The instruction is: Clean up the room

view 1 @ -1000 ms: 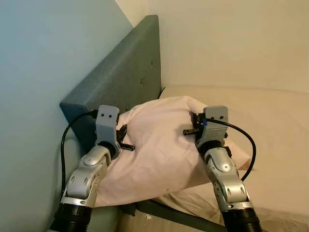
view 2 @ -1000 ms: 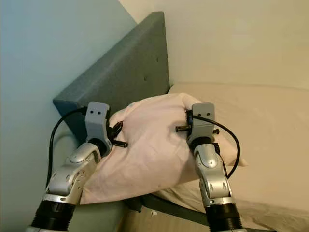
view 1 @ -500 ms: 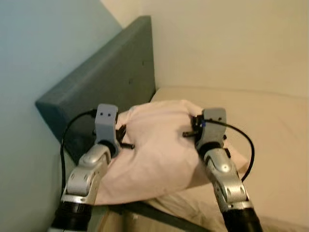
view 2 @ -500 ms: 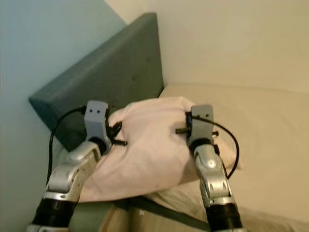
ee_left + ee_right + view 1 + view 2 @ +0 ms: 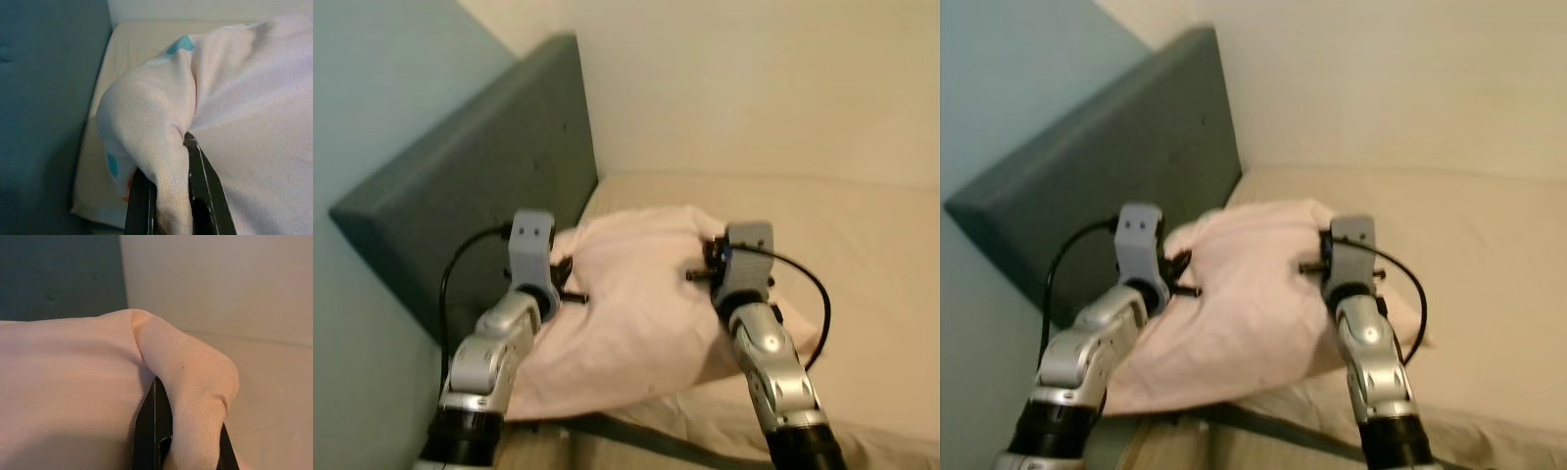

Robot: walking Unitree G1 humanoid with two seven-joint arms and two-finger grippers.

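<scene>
Teal padded headboard (image 5: 480, 186) w/ cream wall (image 5: 754, 78) behind; beige mattress (image 5: 871, 255); light-blue wall (image 5: 372, 78) at left.

Soft matt cloth pillow (image 5: 636, 313), woven fabric headboard (image 5: 470, 215), smooth painted wall (image 5: 754, 78)

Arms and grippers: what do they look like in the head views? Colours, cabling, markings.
Both arms are silver metal segments with black cuffs near the base. The left gripper and right gripper each sit under a grey blocky wrist housing with two small dark holes. A black cable loops from each housing down along the arm. The right housing carries a small blue mark. Fingers are long and black.
</scene>
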